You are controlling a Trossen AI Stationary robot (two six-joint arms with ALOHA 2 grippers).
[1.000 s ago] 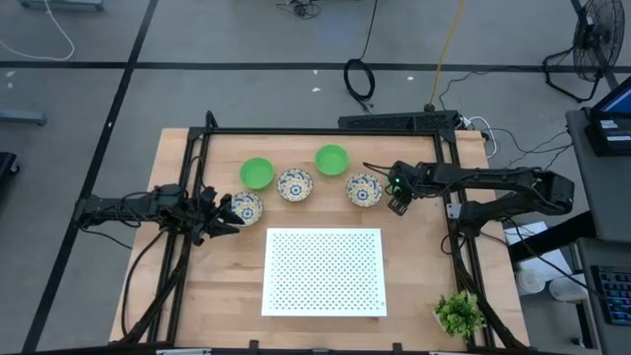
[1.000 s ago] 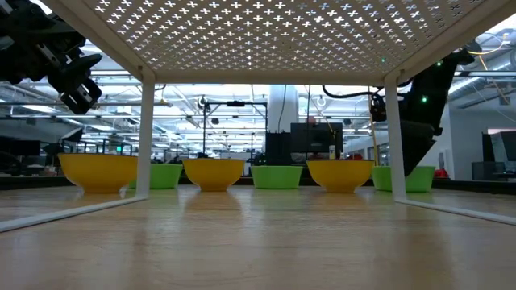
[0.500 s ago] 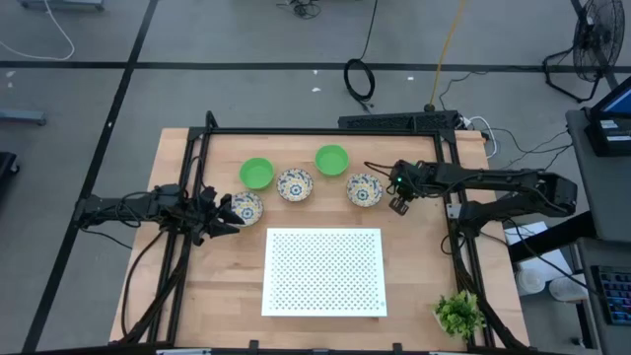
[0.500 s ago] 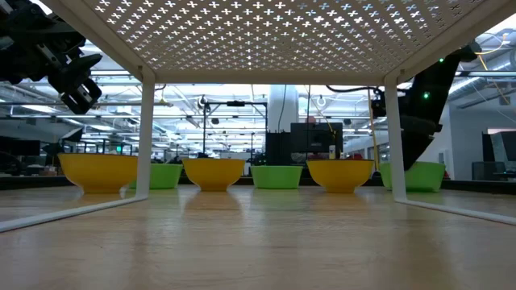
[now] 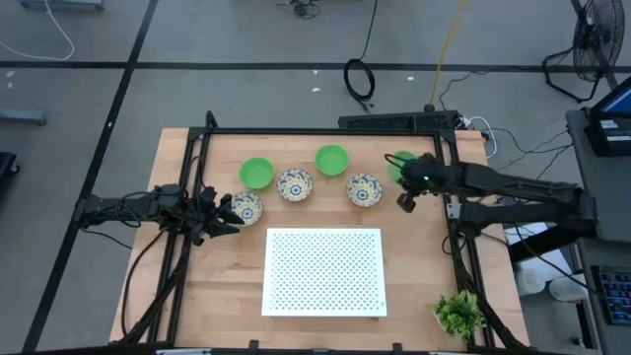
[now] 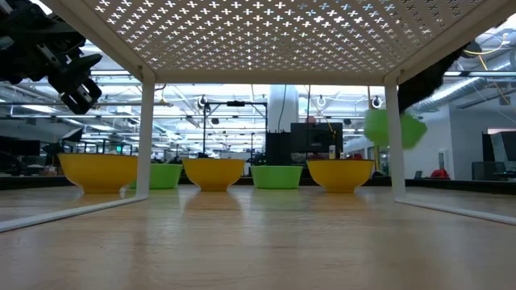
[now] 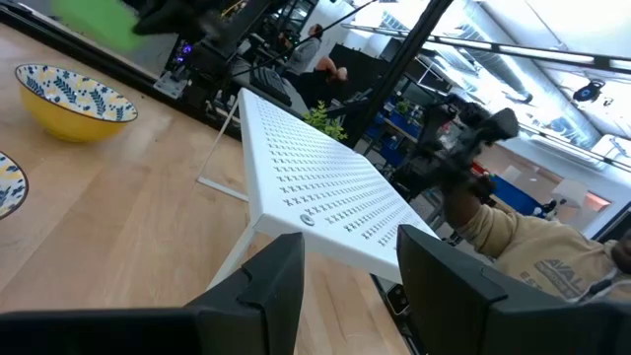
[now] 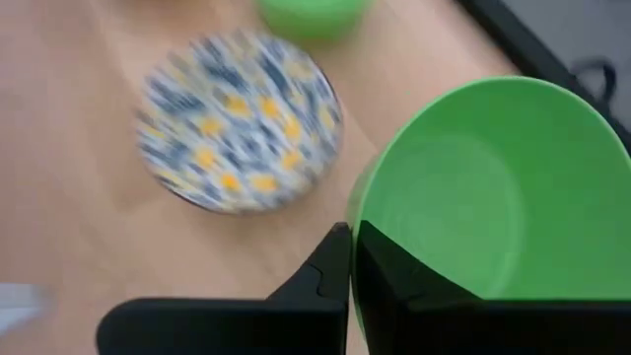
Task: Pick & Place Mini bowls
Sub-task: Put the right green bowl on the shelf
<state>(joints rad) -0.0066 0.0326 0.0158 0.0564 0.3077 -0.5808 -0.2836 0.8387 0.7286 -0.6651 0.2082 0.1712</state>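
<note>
From above, the right gripper (image 5: 405, 186) mostly covers the green bowl (image 5: 398, 164) it has pinched by the rim. Two more green bowls and three patterned bowls (image 5: 295, 184) lie behind the white rack (image 5: 323, 272). Low view – that bowl hangs clear of the table (image 6: 258, 242). Left gripper (image 7: 347, 281) – fingers apart, empty.

Right gripper (image 8: 350, 258) now clamped on green bowl (image 8: 483, 192); bowl lifted off table (image 5: 414, 286).

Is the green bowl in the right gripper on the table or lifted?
Lifted: the low view shows the green bowl hanging above the table, and the right gripper pinches its rim.
</note>
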